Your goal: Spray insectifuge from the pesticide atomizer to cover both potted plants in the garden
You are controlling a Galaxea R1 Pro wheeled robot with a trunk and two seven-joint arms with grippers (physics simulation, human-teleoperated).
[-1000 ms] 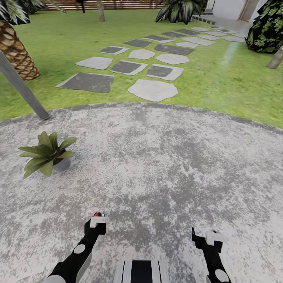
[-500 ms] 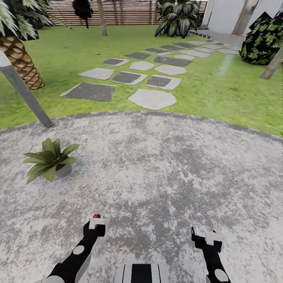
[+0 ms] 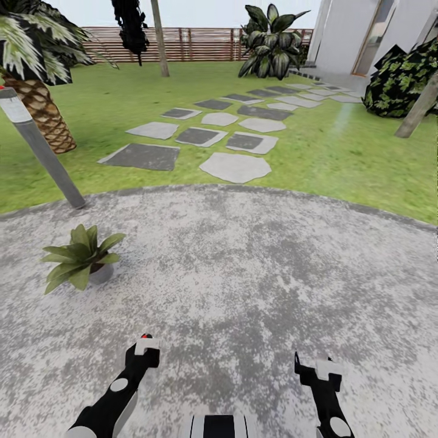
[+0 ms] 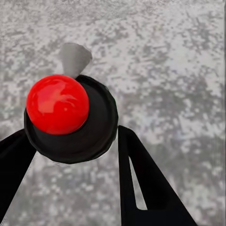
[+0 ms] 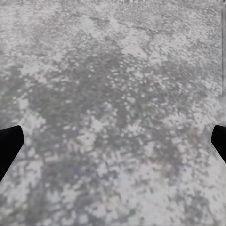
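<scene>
The pesticide atomizer [image 4: 70, 117], red top up, sat pinched in my left gripper [image 3: 142, 348]; my right gripper [image 5: 113, 141] hung spread and empty. Over the last second the head tilted up, so the potted plant [image 3: 81, 263] on the patio [image 3: 255, 267] slid lower; spraying remained undone.

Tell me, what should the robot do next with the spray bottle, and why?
Probably turn and roll toward the plant ahead on its left. The left gripper already holds the bottle, red top up, but the plant sits well away across the patio, likely too far for the spray to cover its leaves.
</scene>
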